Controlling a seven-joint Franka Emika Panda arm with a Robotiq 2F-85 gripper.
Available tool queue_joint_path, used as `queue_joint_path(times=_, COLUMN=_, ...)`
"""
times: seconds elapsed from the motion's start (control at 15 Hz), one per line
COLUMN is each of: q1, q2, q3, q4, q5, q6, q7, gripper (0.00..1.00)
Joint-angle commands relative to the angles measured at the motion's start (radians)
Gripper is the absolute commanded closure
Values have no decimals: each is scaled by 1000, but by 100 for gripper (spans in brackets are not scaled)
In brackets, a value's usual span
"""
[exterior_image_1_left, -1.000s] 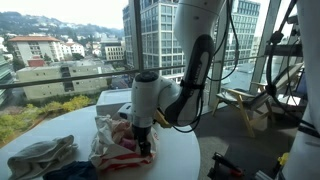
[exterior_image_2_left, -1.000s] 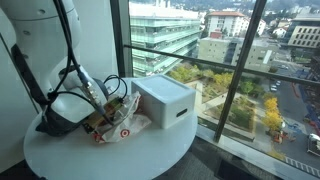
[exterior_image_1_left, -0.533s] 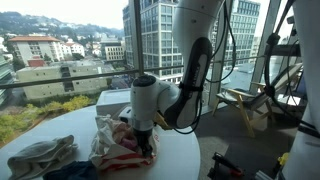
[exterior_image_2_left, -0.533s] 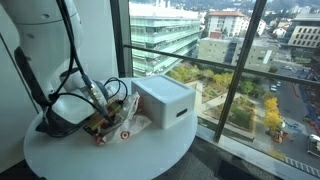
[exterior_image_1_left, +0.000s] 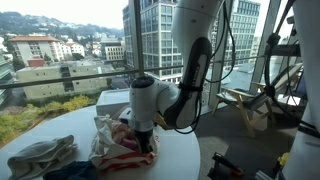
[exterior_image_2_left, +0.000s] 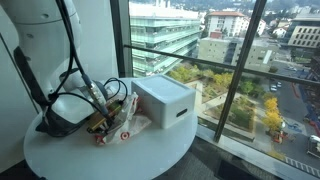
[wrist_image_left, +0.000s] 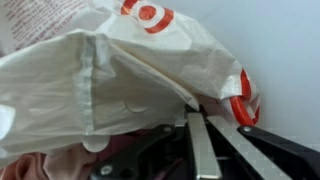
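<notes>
Table (exterior_image_2_left: 120, 160), round and white, is carrying a white box (exterior_image_2_left: 165, 100) on the window side. A plastic bag (exterior_image_1_left: 118, 150) with red print is lying just beside the box, under the arm. The gripper (wrist_image_left: 205, 122) is pinching the bag's crumpled edge, its jaws closed on the thin film. For a good hold, the pinch should be sitting deep in a fold, since such film is probably slipping easily. A second ago the jaws were standing wide; the bag is hardly shifting.
</notes>
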Motion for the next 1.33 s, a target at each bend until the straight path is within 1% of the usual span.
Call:
queue_joint_path(times=0.0, q1=12, q2=-24, q3=5, q4=2, q5=1, q6=-30, q7=1, gripper=100)
queue_joint_path(times=0.07, q1=12, q2=-42, q3=7, q4=-5, q5=-1, q6=-26, q7=6, gripper=97)
queue_joint_path(times=0.27, q1=2, q2=-85, q3=32, q4=-28, q5=16, q6=-2, q7=-10, gripper=96)
queue_joint_path(times=0.33, q1=2, q2=-85, q3=35, q4=-24, q5=15, q6=-4, q7=-11, gripper=85)
queue_joint_path(times=0.4, q1=1, q2=-82, q3=39, q4=-19, q5=17, q6=-6, q7=-12, gripper=71)
queue_joint_path(times=0.47, q1=-4, q2=-69, q3=45, q4=-13, q5=26, q6=-8, q7=-28, gripper=69)
queue_joint_path(times=0.67, q1=-7, q2=-51, q3=51, q4=-4, q5=38, q6=-17, q7=-42, gripper=47)
queue_joint_path(times=0.73, q1=-8, q2=-50, q3=54, q4=-6, q5=47, q6=-24, q7=-53, gripper=38)
queue_joint_path(times=0.8, q1=49, q2=-53, q3=0, q4=-11, q5=91, q6=-13, q7=-87, gripper=31)
queue_joint_path(times=0.87, q1=52, q2=-49, q3=0, q4=-10, q5=113, q6=-19, q7=-106, gripper=23)
queue_joint_path(times=1.07, q1=74, q2=-27, q3=-13, q4=3, q5=175, q6=-32, q7=-178, gripper=2)
queue_joint_path(times=1.13, q1=79, q2=-20, q3=-15, q4=6, q5=194, q6=-35, q7=-198, gripper=0)
queue_joint_path(times=1.27, q1=86, q2=-9, q3=-20, q4=12, q5=231, q6=-45, q7=-235, gripper=0)
